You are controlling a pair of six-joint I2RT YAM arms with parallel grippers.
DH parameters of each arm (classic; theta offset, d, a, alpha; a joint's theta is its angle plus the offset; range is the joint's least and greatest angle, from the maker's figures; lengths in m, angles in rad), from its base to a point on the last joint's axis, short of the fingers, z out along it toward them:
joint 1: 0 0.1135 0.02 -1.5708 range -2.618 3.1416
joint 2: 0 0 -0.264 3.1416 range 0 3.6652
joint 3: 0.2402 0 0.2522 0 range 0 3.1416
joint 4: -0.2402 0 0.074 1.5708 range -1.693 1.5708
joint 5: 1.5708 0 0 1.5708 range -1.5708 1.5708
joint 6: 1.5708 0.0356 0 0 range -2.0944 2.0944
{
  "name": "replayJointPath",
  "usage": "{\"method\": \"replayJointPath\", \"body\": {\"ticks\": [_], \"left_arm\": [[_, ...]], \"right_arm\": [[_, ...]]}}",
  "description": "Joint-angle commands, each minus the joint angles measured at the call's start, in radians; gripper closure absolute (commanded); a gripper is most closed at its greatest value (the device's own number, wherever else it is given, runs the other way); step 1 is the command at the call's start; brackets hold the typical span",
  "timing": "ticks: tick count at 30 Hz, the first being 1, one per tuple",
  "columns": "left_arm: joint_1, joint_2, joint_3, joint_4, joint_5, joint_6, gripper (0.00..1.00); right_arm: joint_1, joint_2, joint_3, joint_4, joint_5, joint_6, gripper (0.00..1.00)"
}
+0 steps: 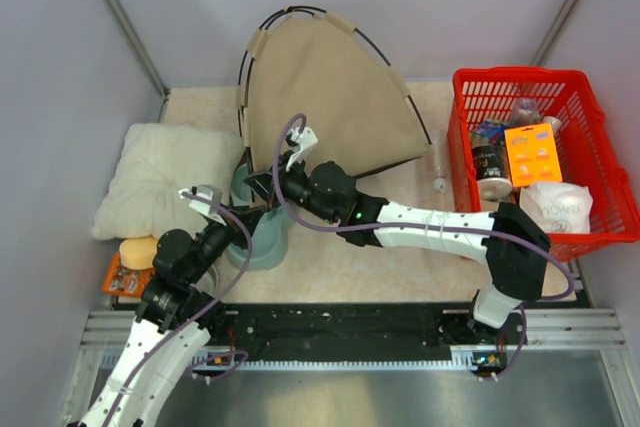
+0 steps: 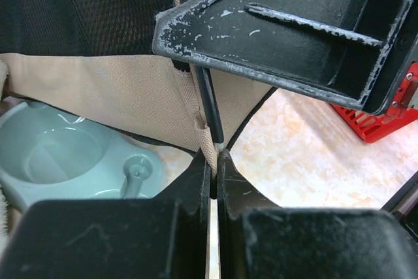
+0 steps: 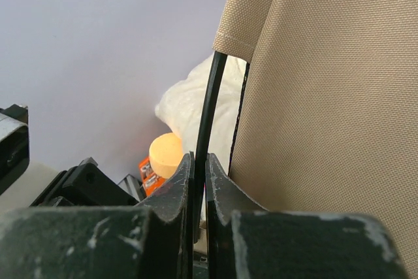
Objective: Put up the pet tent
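Note:
The pet tent [image 1: 330,97] is a tan fabric shell with thin black poles, leaning up at the back middle of the table. At its lower left corner both grippers meet. My left gripper [image 2: 214,155] is shut on the tent's corner, where a tan fabric sleeve and the pole's end [image 2: 210,119] come down between the jaws. My right gripper [image 3: 199,160] is shut on a black pole [image 3: 210,102] just beside the tan panel [image 3: 326,96]. In the top view the right gripper [image 1: 262,183] sits just above the left gripper [image 1: 244,209]. The doorway does not show.
A teal pet bowl [image 1: 260,247] lies under the grippers. A cream pillow [image 1: 165,182] is at the left, with an orange round thing [image 1: 138,252] in front of it. A red basket [image 1: 520,75] of goods stands at the right.

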State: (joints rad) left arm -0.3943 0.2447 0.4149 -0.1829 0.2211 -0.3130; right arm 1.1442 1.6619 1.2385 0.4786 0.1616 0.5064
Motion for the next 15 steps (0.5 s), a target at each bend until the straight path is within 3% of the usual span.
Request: {"method": "replayJointPath", "body": {"ticks": [1, 15], "left_arm": [[-0.006, -0.004, -0.022, -0.089, 0.096, 0.043, 1.00], [-0.006, 0.005, -0.033, -0.095, 0.096, 0.055, 1.00]], "right_arm": [[-0.052, -0.022, 0.096, 0.157, 0.157, -0.046, 1.00], [-0.086, -0.044, 0.139, 0.140, 0.174, -0.026, 1.00]]}}
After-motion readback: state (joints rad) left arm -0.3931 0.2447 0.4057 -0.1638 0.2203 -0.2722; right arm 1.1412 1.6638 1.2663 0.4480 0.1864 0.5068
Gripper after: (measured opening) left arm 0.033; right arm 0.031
